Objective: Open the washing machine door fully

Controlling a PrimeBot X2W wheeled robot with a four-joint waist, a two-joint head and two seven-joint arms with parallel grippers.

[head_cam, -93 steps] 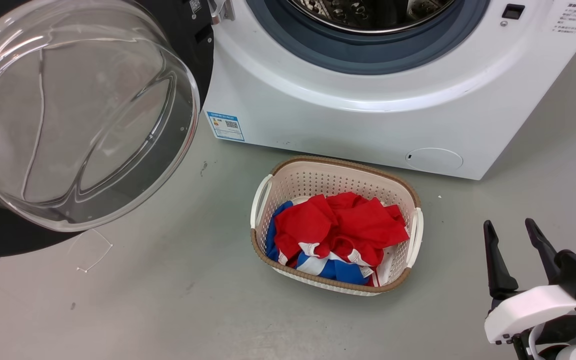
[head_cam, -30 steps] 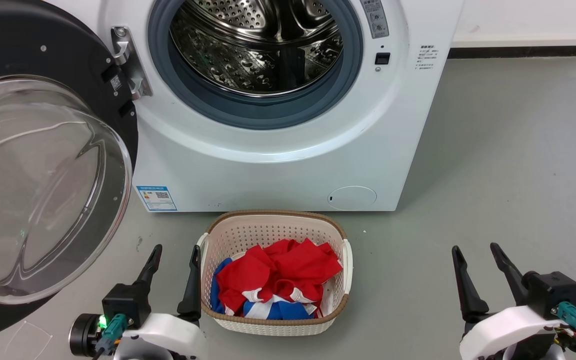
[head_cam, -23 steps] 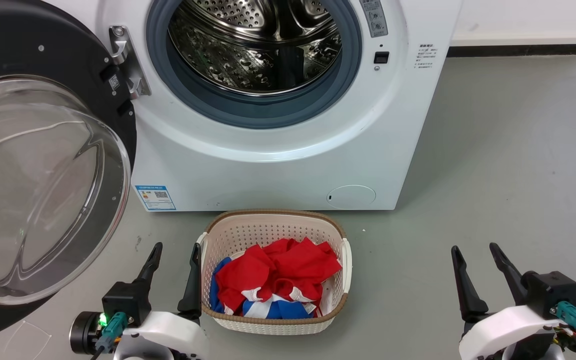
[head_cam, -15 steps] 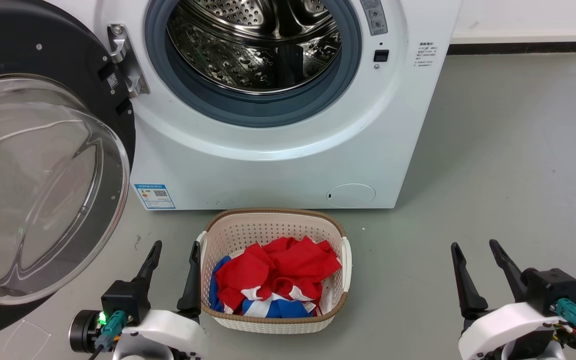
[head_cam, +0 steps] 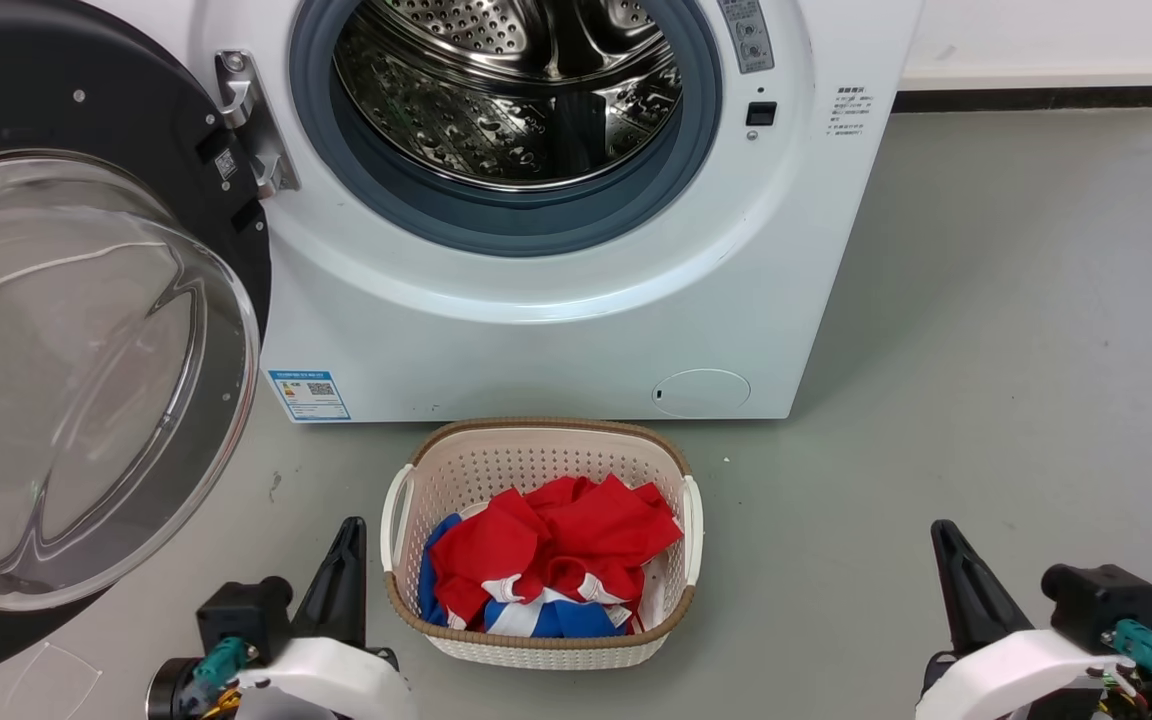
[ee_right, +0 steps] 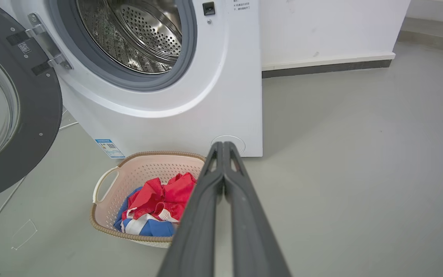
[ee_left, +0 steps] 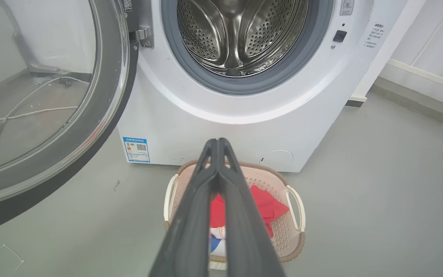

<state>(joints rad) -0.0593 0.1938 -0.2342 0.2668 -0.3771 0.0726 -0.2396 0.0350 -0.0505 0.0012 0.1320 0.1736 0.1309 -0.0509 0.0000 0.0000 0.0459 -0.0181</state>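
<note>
The washing machine door [head_cam: 186, 180], round and glossy black with a bulging clear glass bowl, stands swung wide open to the left of the white machine; it also shows as the door [ee_left: 106, 115] and the door [ee_right: 33, 115]. The steel drum [head_cam: 506, 80] lies exposed behind its grey ring. My left gripper [head_cam: 346, 545] is shut and holds nothing, in the air above the floor left of the basket, well clear of the door. My right gripper [head_cam: 946, 545] is shut too, far to the right. In the wrist views the left gripper [ee_left: 217, 143] and right gripper [ee_right: 221, 146] have their fingers pressed together.
A cream laundry basket [head_cam: 541, 440] with red, blue and white clothes sits on the grey floor right in front of the machine, between my grippers. A white cable [ee_left: 25, 111] runs on the floor behind the door. A white wall with a dark skirting [head_cam: 1036, 98] stands at the back right.
Both grippers went from open to shut and dropped slightly in the head view. Earlier the head camera swung up and right. The door has kept its place.
</note>
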